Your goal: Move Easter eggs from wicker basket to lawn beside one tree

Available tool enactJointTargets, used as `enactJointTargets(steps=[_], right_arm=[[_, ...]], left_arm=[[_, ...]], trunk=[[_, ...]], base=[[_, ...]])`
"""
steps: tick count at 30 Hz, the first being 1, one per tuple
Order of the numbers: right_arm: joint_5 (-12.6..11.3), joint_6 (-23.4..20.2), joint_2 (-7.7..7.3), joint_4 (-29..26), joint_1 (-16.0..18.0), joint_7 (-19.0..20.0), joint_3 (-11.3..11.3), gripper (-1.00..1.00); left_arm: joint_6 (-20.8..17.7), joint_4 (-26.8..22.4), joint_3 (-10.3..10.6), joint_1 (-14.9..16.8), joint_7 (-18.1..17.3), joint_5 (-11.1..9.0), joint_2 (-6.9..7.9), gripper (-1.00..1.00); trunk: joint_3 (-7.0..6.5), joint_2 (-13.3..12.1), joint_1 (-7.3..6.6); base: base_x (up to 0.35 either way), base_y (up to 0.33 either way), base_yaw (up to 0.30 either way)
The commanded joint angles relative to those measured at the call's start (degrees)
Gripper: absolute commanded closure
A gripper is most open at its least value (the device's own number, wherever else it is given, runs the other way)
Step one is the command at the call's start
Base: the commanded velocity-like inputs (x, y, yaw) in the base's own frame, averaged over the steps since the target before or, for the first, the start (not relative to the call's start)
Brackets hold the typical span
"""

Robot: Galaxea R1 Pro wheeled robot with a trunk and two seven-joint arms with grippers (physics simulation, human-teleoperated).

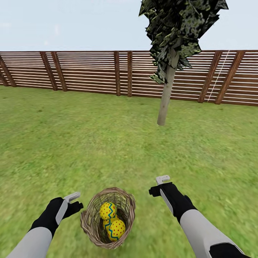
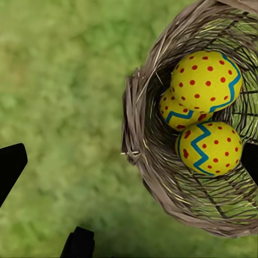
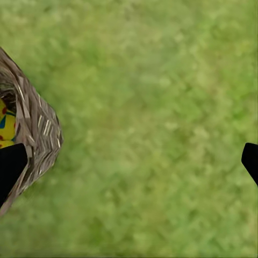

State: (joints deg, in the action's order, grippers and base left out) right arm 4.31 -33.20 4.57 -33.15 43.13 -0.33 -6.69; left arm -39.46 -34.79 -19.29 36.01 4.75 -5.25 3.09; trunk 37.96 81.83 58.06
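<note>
The wicker basket (image 1: 94, 223) stands on the lawn (image 1: 89, 143) just in front of me, between my two arms. Three yellow Easter eggs with red dots and blue zigzag bands lie inside it: one on top (image 2: 207, 80), one beside it (image 2: 209, 148), and one half hidden under them (image 2: 174, 112). My left gripper (image 1: 74, 201) hovers open just left of the basket, its fingers spread over the basket's rim (image 2: 137, 145). At the basket's right, above bare grass, my right gripper (image 1: 159, 184) is open and empty. The tree (image 1: 166, 89) with a pale trunk rises a few metres ahead, right of centre.
A brown slatted wooden fence (image 1: 89, 71) closes the lawn behind the tree. Open grass lies between the basket and the trunk and on both sides. The basket's wall (image 3: 37, 129) appears at the edge of the right wrist view.
</note>
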Motion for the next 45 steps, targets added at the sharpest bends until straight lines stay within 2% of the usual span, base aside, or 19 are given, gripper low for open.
enactJointTargets(steps=[1,38,45], right_arm=[[0.44,-0.36,0.0,-0.08,0.03,-0.02,-0.13,-1.0],[0.44,-0.28,0.09,-0.09,0.03,-0.02,-0.15,-1.0],[0.44,-0.28,0.03,-0.08,0.03,-0.02,-0.16,-1.0]], left_arm=[[-0.27,-0.06,-0.06,0.03,0.43,-0.58,-0.09,-1.0],[-0.18,-0.1,-0.05,0.03,0.46,-0.61,-0.33,-1.0],[-0.18,-0.17,-0.04,0.03,0.51,-0.56,-1.46,-1.0]], trunk=[[0.24,0.44,0.22],[6.88,15.28,8.35],[8.14,18.09,9.89]], base=[[0.0,0.0,0.0],[0.0,0.0,0.0],[0.0,0.0,0.0]])
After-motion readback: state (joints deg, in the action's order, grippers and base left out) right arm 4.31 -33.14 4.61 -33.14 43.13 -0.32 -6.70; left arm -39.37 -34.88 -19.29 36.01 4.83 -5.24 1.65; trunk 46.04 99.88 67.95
